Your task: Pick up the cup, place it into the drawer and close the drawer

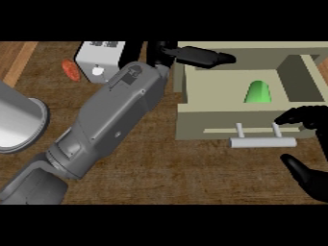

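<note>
The wood-grain tabletop [159, 168] carries a beige drawer unit [195, 129] at the right, its drawer pulled open. At the left edge lies a large grey cylinder [6, 120] with a flanged rim. Near the far edge stands a small white box [99, 60], with a red-orange object [71, 70] just beside it.

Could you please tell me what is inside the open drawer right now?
A green cup lies inside the drawer. The drawer's front wall hides the cup's lower end, and the left hand covers the back left corner.
</note>
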Controlling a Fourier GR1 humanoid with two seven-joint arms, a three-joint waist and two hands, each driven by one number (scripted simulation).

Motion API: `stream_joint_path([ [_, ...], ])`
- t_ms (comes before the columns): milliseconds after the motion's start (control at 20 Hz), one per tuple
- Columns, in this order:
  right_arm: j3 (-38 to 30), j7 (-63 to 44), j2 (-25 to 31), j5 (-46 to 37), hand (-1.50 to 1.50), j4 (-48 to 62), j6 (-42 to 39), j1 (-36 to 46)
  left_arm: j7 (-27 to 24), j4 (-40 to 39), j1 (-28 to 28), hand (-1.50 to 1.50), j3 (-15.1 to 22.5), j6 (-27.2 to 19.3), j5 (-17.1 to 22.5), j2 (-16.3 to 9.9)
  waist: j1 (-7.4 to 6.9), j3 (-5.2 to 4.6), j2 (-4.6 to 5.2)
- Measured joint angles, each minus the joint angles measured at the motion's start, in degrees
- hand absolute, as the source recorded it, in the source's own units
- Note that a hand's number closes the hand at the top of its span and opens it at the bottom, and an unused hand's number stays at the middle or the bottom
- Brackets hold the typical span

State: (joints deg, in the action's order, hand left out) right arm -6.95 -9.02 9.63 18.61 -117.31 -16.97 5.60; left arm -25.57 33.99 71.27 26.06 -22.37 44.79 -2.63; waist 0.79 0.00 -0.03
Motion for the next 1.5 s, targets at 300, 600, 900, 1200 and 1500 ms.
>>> stream_joint_path([
  [300,0.96,-0.58,4.28,-5.04,1.5,-2.46,-3.23,-1.76,2.52,10.38,-7.88,-1.5,-1.82,-0.99,1.05,-5.39,-1.9,-0.04,-0.57],
  [600,2.34,-0.2,6.79,-10.77,1.5,-2.34,-5.49,-3.59,6.14,24.41,-19.61,-1.5,-2.51,-1.2,1.41,-13.3,-2.55,-0.03,-0.61],
  [900,6.23,1.57,5.08,-19.68,1.5,0.37,-3.74,-4.0,8.05,38.18,-33.36,-1.5,-3.9,-0.61,1.75,-19.52,-2.3,-0.02,-0.37],
  [1200,11.21,7.83,8.13,-33.23,1.5,4.54,-3.71,-2.97,7.84,45.66,-42.88,-1.5,-6.21,2.98,2.77,-23.77,-2.58,-0.01,-0.14],
  [1500,16.46,13.81,9.94,-47.53,1.5,13.66,0.18,0.29,5.89,48.22,-50.51,-1.5,-9.12,8.46,3.29,-26.84,-2.24,-0.01,0.04],
])
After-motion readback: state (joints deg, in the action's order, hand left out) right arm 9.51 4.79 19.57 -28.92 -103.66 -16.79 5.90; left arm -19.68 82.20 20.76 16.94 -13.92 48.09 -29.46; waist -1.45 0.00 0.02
